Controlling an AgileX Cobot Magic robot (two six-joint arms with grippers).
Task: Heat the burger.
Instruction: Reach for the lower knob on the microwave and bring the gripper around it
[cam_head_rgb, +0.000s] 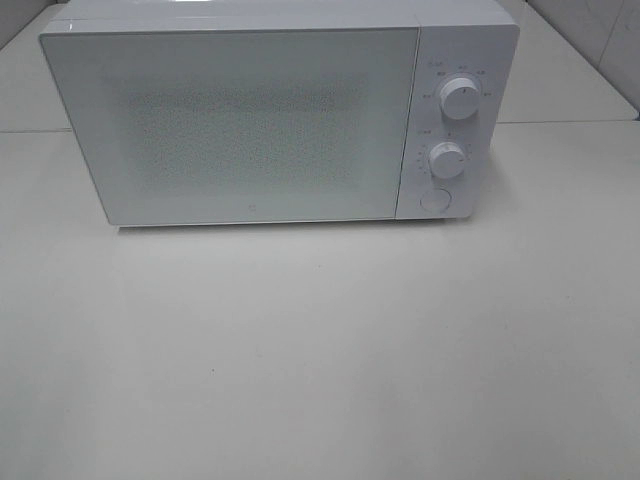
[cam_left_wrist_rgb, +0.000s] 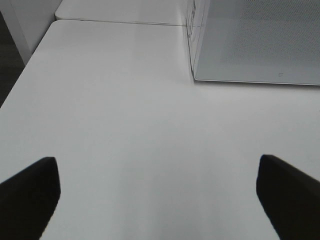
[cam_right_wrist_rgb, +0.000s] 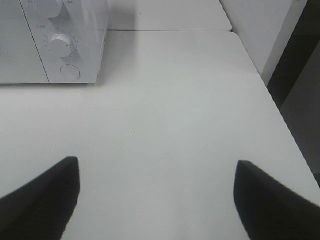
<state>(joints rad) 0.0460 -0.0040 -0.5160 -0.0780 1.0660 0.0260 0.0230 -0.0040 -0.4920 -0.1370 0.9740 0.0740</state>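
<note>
Burger unseen in any view; white microwave (cam_head_rgb: 240, 125) door closed; left tool (cam_left_wrist_rgb: 156, 160), right tool (cam_right_wrist_rgb: 157, 161) both spread apart, empty.

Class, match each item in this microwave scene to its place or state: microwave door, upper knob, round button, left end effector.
Column one:
1. microwave door
2. upper knob
3. round button
4. left end effector

Column two:
A. lowest on the control panel
B. open, above bare table
C. shut
D. highest on the control panel

Pairs: 1-C, 2-D, 3-A, 4-B
</note>
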